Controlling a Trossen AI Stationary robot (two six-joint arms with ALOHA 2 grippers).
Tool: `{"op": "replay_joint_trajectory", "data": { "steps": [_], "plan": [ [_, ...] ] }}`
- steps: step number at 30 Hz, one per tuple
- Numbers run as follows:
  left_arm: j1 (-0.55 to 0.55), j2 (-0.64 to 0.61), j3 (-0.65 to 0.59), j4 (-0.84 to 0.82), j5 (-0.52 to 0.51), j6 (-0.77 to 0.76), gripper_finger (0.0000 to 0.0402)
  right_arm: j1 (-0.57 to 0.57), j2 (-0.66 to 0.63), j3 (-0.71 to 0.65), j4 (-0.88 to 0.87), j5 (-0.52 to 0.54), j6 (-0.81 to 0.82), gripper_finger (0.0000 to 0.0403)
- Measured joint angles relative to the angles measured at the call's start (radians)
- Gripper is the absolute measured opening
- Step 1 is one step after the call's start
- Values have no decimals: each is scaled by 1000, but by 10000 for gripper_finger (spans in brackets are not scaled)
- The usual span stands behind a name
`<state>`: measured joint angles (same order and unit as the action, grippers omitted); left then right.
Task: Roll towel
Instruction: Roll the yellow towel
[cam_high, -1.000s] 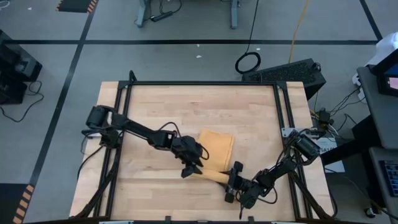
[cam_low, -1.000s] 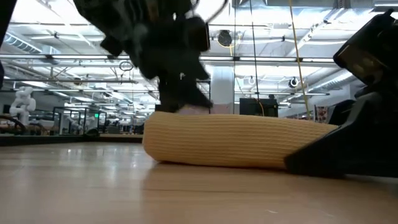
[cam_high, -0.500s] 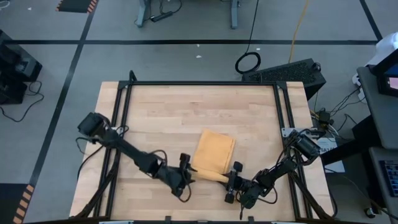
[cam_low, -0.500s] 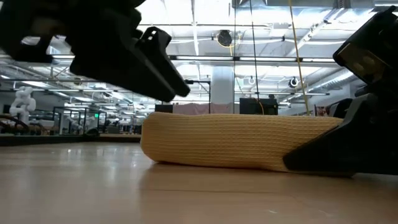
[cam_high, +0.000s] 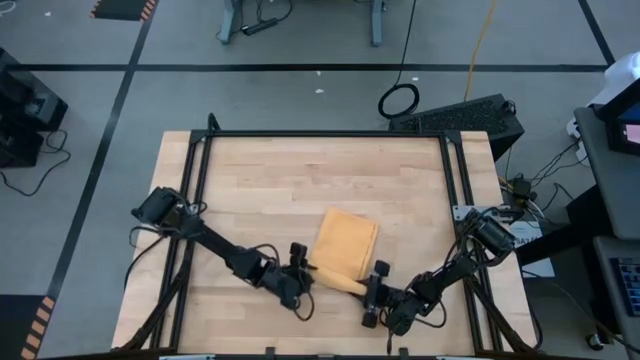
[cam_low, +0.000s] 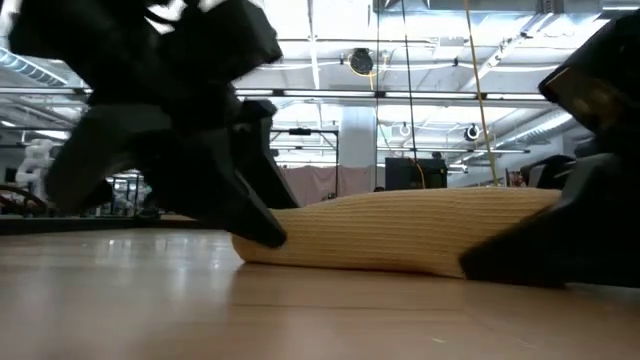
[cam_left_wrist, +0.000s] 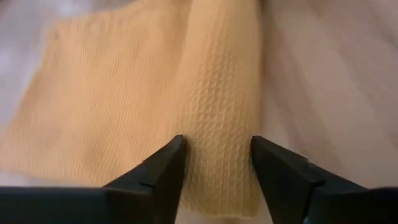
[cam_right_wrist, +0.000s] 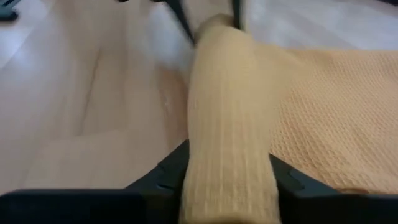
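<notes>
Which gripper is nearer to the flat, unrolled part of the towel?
Left. The left gripper is at the roll's end beside the flat part; the right gripper holds the roll's other end.

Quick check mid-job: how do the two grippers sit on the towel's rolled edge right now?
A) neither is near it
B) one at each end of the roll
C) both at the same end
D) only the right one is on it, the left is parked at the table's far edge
B: the left gripper straddles one end of the towel's roll and the right gripper straddles the other, each with the roll between its fingers.
</notes>
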<state>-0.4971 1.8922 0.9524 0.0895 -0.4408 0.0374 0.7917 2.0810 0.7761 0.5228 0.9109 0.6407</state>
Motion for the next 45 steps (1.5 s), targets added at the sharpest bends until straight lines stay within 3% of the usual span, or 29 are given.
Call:
{"op": "replay_joint_trajectory", "data": {
  "steps": [8, 12, 15, 20, 29, 34, 45],
  "plan": [
    [89, -1, 1, -12, 200, -34, 100, 10, -94, -3, -126, -37, -94, 254],
    [126, -3, 1, 3, 311, -58, 58, 19, -190, -3, -298, -34, -45, 317],
    [149, -2, 1, 42, 419, -59, 35, 41, -254, -3, -415, -40, 7, 342],
    [181, 1, 17, 75, 568, -76, 23, 104, -310, -3, -408, -3, -6, 349],
    [261, 2, 20, 72, 680, -171, 21, 137, -174, 9, -11, 14, -269, 349],
    [269, 2, 20, 73, 681, -163, 20, 137, -93, 59, -30, 134, -224, 338],
    [268, 2, 21, 75, 684, -155, 20, 124, -20, 70, -61, 213, -117, 336]
  ]
}}
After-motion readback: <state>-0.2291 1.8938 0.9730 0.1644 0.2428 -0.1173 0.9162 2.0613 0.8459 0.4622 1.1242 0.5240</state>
